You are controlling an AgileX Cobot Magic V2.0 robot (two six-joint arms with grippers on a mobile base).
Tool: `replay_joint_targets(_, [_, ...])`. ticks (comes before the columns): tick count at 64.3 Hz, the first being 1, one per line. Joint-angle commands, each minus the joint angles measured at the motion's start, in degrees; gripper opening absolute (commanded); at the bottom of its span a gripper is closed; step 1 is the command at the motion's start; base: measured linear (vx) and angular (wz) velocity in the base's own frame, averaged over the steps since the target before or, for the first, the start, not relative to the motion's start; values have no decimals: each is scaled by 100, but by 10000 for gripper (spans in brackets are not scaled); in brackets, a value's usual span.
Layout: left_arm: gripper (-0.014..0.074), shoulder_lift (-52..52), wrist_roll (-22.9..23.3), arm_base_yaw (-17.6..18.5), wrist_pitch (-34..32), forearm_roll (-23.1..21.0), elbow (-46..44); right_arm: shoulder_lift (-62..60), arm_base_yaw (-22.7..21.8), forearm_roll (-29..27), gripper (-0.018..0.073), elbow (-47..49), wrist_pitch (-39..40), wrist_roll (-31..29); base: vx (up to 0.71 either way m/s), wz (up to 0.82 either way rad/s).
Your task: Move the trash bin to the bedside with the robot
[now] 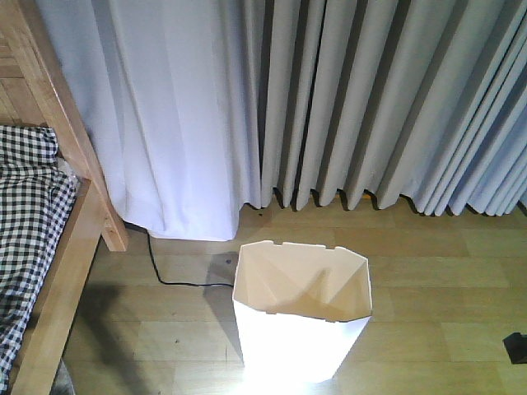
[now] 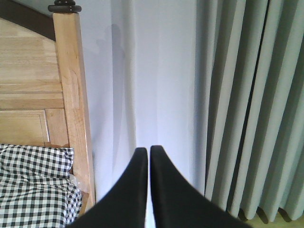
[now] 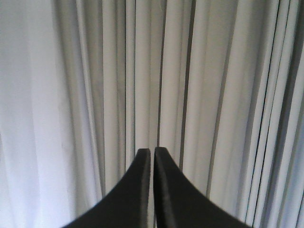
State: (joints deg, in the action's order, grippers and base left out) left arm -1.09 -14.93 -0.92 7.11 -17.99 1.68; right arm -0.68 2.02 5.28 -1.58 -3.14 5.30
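Note:
The white trash bin (image 1: 301, 317) stands upright on the wooden floor at the bottom centre of the front view, its cream inside showing. The bedside is at the left: a light wooden bed frame (image 1: 76, 156) with black-and-white checked bedding (image 1: 29, 214). A stretch of floor separates bin and frame. The left wrist view shows the bed post (image 2: 71, 95), the checked bedding (image 2: 33, 185) and my left gripper (image 2: 145, 150) shut on nothing, held in the air facing the curtain. My right gripper (image 3: 152, 150) is shut too, empty, facing curtain folds. Neither gripper touches the bin.
Pale curtains (image 1: 329, 99) hang to the floor across the back. A black cable (image 1: 169, 276) trails over the floor from under the curtain toward the bin. A small dark object (image 1: 517, 347) sits at the right edge of the floor.

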Motion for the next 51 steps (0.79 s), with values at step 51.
replay_joint_targets(51, [-6,-49,15,26,-377,-57,117,-82,-10,44,-6,-108,392,-57,0,0])
